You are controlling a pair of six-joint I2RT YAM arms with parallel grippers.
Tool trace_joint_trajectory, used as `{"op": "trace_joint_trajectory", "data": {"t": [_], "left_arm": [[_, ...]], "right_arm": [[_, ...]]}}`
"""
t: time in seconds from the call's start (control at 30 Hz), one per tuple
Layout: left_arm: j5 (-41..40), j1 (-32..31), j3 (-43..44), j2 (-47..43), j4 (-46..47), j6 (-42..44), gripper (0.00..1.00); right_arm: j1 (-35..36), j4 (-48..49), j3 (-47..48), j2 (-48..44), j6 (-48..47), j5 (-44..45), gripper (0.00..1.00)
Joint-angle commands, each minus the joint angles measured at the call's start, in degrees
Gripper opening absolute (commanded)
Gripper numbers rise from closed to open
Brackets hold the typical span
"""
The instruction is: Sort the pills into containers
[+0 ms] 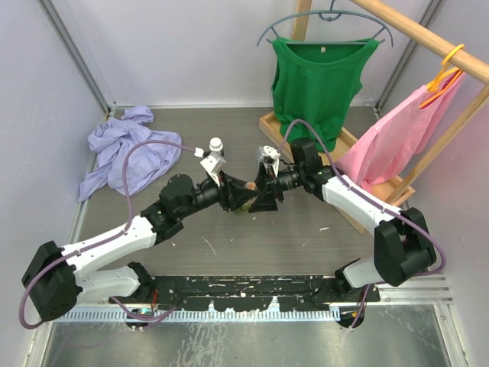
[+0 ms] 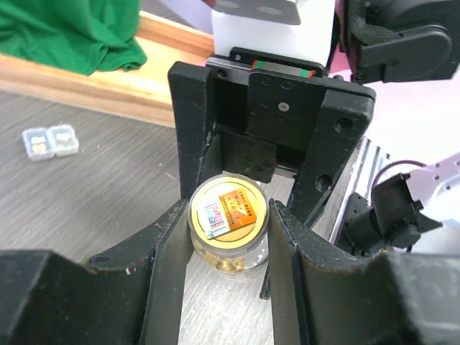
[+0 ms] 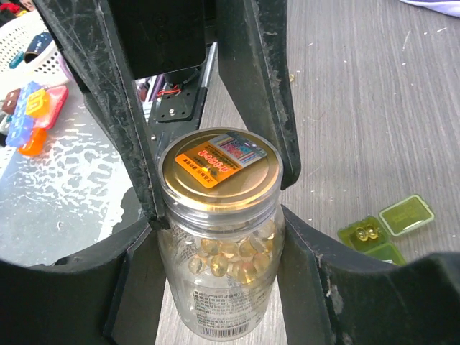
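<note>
A clear pill bottle (image 3: 219,280) with a gold lid (image 3: 219,169) holds yellow softgel pills. It is held between both grippers at the table's middle (image 1: 243,193). My right gripper (image 3: 219,230) is shut on the bottle's body. My left gripper (image 2: 228,230) is shut on the lid (image 2: 228,214). The olive green case (image 3: 388,230) lies open on the table to the right in the right wrist view, with yellow pills in one compartment. The clear case (image 2: 49,141) lies on the table at the left in the left wrist view.
A wooden rack (image 1: 397,23) at the back right carries a green top (image 1: 315,84) and a pink garment (image 1: 397,134). A lavender shirt (image 1: 126,153) lies at the back left. A white basket (image 3: 18,36) and a colourful organiser (image 3: 32,115) sit beyond the table's near edge.
</note>
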Motion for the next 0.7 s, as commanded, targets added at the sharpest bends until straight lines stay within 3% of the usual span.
{"op": "trace_joint_trajectory", "data": {"t": [0.0,0.07,0.17,0.23,0.3,0.33,0.53,0.67], "left_arm": [[19.2,3.1,0.4,2.4,15.5,3.5,0.04],[17.1,3.8,0.2,2.1,15.9,0.6,0.18],[10.7,4.0,-1.2,-0.2,15.6,-3.7,0.49],[5.8,4.0,-2.2,-2.5,14.4,-7.1,0.77],[0.1,4.0,-2.7,-5.2,10.7,-10.1,0.95],[-1.4,4.0,-2.6,-6.3,8.6,-11.3,0.99],[-7.0,3.6,-0.3,-7.9,-0.4,-19.3,0.98],[-13.0,0.0,4.0,-5.9,-8.1,-20.2,0.98]], "right_arm": [[-0.3,1.9,2.5,-0.9,1.2,-1.3,0.01],[-0.2,1.9,2.6,-0.9,1.2,-1.3,0.01],[-0.3,1.8,2.5,-1.0,1.1,-1.2,0.01],[-0.3,1.8,2.5,-0.9,1.1,-1.3,0.01],[-0.3,1.7,2.5,-0.8,1.0,-1.2,0.01],[-0.3,1.7,2.6,-0.8,1.0,-1.3,0.01],[-0.3,1.7,2.5,-0.6,0.9,-1.3,0.01],[-0.3,1.7,2.5,-0.6,0.9,-1.0,0.01]]}}
